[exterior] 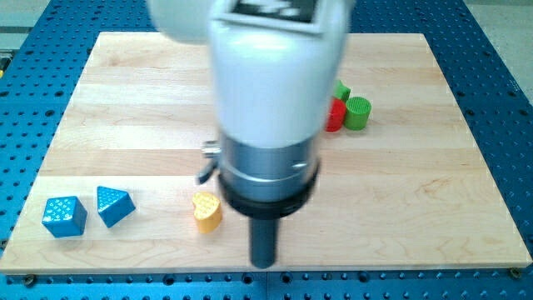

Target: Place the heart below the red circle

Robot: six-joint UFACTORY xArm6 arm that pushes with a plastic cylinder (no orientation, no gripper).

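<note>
A yellow heart block [206, 211] lies near the view's bottom, left of centre. The red circle block [335, 115] sits at the upper right, partly hidden behind the arm, touching a green circle block [357, 113]. My tip [263, 263] is at the board's bottom edge, right of and a little below the yellow heart, apart from it. The arm's white and dark body covers the middle of the board.
A green block [341, 90] peeks out just above the red circle. A blue cube [64, 216] and a blue triangular block [113, 205] sit at the bottom left. The wooden board [433, 192] lies on a blue perforated table.
</note>
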